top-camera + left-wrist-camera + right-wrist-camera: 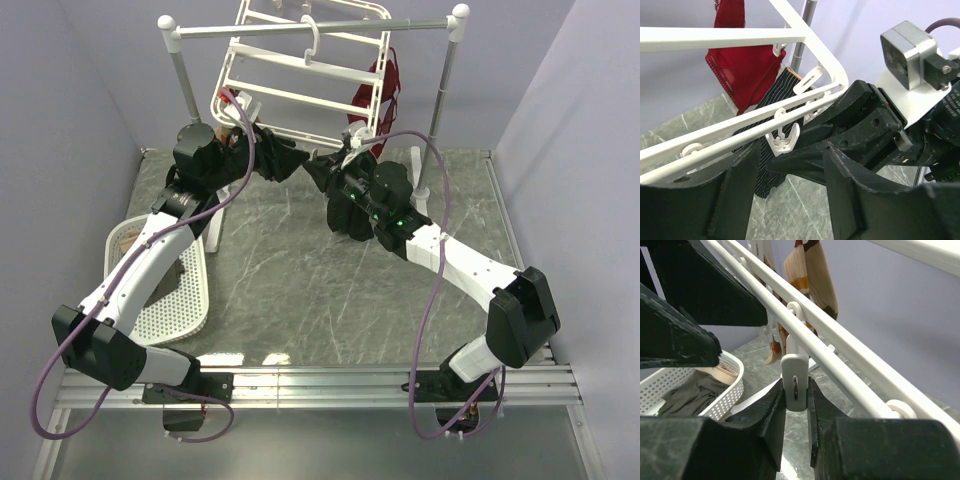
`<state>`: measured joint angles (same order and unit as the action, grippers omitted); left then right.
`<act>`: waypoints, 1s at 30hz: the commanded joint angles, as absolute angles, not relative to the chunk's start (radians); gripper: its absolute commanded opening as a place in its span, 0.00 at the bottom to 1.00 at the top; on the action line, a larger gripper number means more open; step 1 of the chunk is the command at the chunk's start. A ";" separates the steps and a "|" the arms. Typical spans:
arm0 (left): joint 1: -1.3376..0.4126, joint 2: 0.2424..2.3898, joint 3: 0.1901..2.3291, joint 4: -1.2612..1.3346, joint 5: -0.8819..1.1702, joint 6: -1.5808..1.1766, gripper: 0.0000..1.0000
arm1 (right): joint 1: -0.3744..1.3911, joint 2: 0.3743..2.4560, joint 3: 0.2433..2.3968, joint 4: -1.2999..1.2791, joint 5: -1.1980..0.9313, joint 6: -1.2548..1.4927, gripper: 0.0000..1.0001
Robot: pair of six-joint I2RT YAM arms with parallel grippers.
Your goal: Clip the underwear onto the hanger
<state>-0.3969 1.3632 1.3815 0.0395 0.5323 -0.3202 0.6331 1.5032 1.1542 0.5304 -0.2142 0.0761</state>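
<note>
Here, hanger clip (794, 371) inside the right pincer (795, 386).

The top external camera looks down from above and behind the arm bases, taking in the whole table (300, 270) with the hanger (290, 96) at its far side. The left wrist camera sits close under the hanger's bars, facing the right gripper (805, 145) just ahead. The right wrist camera looks along those same bars, very near a clip (794, 380), toward the left gripper (742, 340). All three views share the hanger's lower edge.
</note>
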 commanded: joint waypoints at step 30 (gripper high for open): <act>-0.463 1.416 1.442 -0.054 0.245 -0.465 0.50 | 0.689 1.450 1.236 0.450 -0.183 0.095 0.00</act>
<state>-0.4671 1.4014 1.4052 -0.0242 0.3439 -0.4591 0.6716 1.5017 1.2057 0.4103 -0.1547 0.0879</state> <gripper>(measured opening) 0.486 0.259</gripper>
